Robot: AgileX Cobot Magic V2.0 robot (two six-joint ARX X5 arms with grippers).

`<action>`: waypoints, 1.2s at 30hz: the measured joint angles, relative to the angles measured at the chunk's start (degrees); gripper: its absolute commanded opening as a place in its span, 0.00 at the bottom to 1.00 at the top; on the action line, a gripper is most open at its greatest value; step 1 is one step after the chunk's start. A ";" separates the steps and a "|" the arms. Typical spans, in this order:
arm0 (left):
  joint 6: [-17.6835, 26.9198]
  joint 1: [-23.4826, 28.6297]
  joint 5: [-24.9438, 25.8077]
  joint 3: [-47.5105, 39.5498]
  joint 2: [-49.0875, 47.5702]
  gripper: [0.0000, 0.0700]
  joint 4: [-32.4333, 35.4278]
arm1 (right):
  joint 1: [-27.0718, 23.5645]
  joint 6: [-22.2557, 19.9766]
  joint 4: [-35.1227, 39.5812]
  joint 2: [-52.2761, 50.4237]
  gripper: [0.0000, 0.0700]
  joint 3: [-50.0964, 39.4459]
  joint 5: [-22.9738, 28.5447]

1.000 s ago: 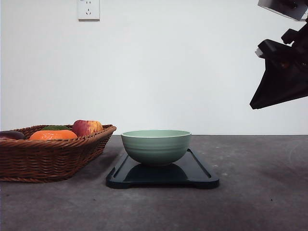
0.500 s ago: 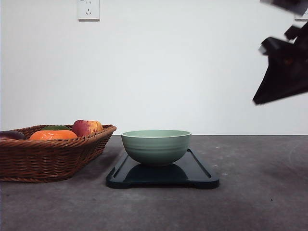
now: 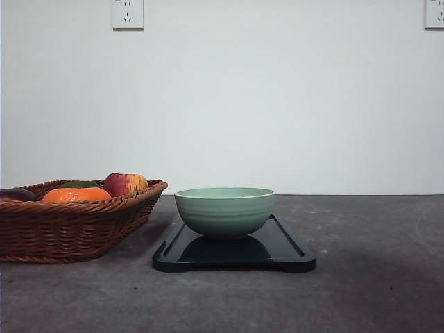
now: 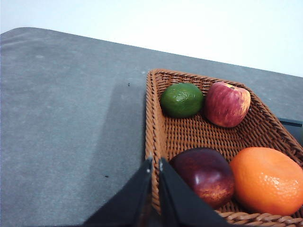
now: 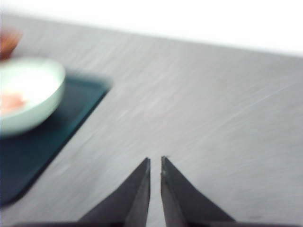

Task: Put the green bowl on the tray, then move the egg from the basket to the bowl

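The green bowl [image 3: 225, 211] stands upright on the dark tray [image 3: 277, 251], near its back left part. In the blurred right wrist view a pinkish-tan patch that looks like the egg [image 5: 12, 101] lies inside the bowl [image 5: 49, 94] on the tray [image 5: 28, 161]. My right gripper [image 5: 155, 160] is shut with nothing in it, above bare table to the right of the tray. The woven basket [image 3: 69, 225] sits left of the tray. My left gripper [image 4: 155, 161] is shut and empty, just above the basket's [image 4: 150, 118] outer rim.
The basket holds a green fruit [image 4: 182, 100], a red-yellow apple [image 4: 227, 104], a dark red fruit [image 4: 203, 176] and an orange [image 4: 267, 179]. Grey table [image 3: 374, 277] stretches right of the tray and in front of it. A white wall with sockets [image 3: 127, 14] stands behind.
The right arm, earlier at the front view's upper right corner, left that view. Bowl, tray and basket have not moved.
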 measured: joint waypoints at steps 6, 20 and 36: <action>0.00 0.00 0.00 0.00 0.00 0.02 0.00 | -5.84 1.48 0.28 -12.97 0.05 -5.22 0.05; 0.00 0.00 0.00 0.00 0.00 0.02 0.00 | -6.72 3.44 -0.98 -15.22 0.05 -7.28 0.00; 0.00 0.00 0.00 0.00 0.00 0.02 0.00 | -6.72 3.44 -0.97 -15.22 0.05 -7.28 0.00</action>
